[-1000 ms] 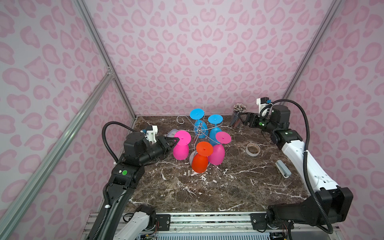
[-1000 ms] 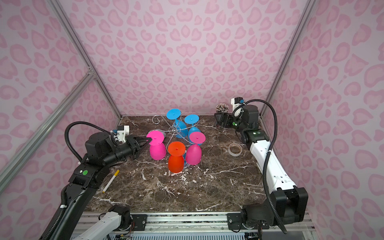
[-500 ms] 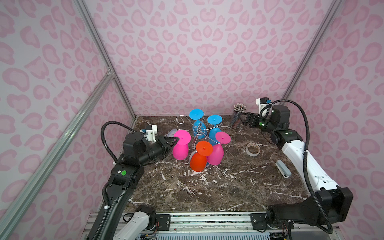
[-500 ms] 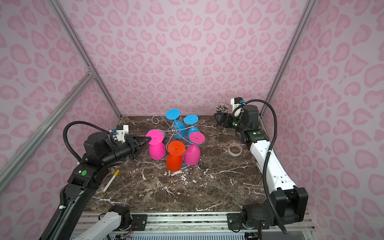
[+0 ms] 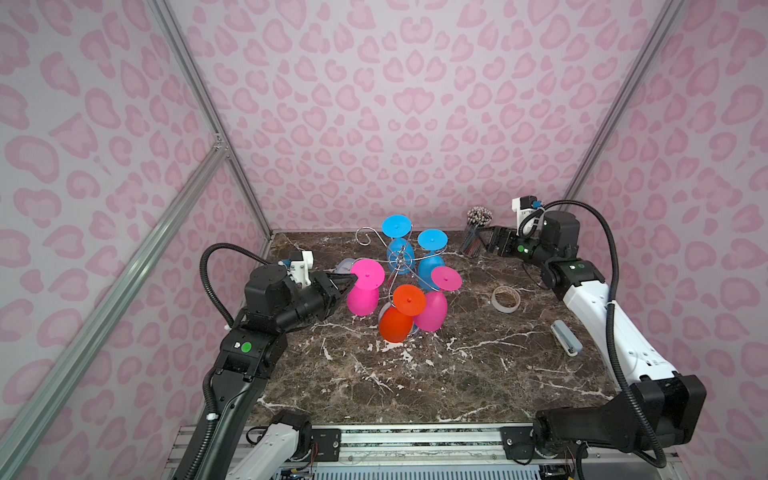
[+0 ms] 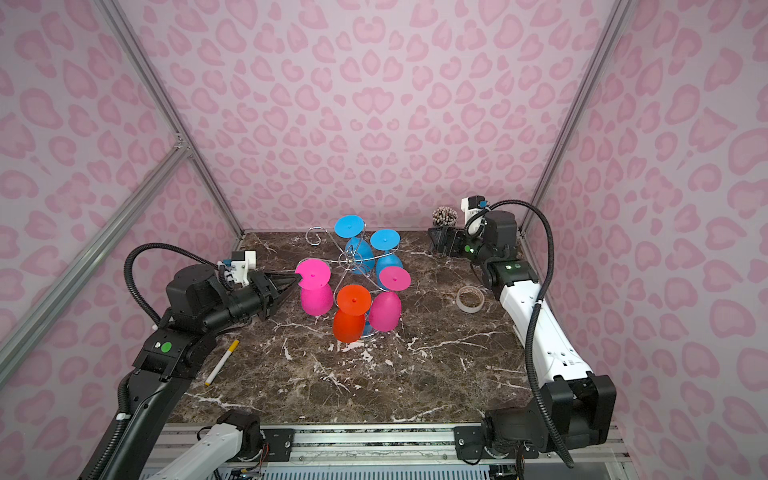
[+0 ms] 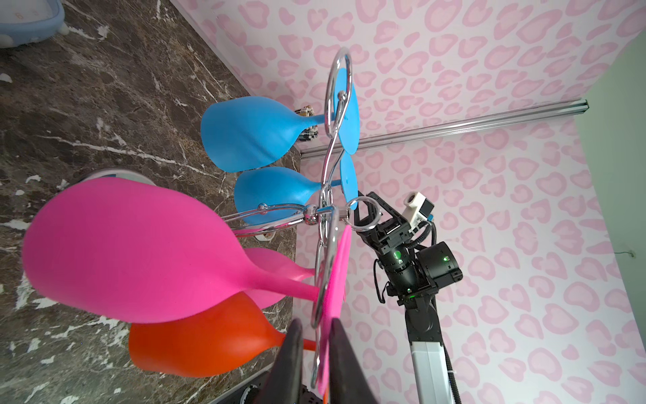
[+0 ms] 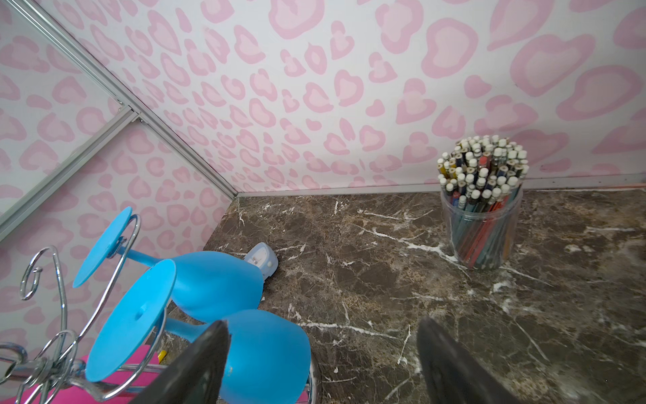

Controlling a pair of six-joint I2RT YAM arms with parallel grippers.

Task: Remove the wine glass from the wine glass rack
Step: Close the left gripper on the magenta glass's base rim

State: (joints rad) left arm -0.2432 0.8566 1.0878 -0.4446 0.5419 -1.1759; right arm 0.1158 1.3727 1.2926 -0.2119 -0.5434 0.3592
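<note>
Left of centre in both top views, the hot-pink wine glass (image 5: 363, 296) hung upside down from an arm of the chrome wine glass rack (image 7: 316, 212), its stem inside a wire loop. The left gripper (image 5: 348, 285) sat at the rim of the glass's foot (image 7: 337, 280). In the left wrist view its fingers (image 7: 292, 353) stood narrowly apart with the foot's edge and a rack wire both between them; whether they pinched could not be told. Closing there would likely clamp wire with foot, so a pull might drag or tip the whole rack. A rim-only hold could slip, swinging the bowl into the orange glass (image 5: 395, 323) just beside it. The right gripper (image 5: 491, 245), spread wide and empty at upper right, steadied nothing.
</note>
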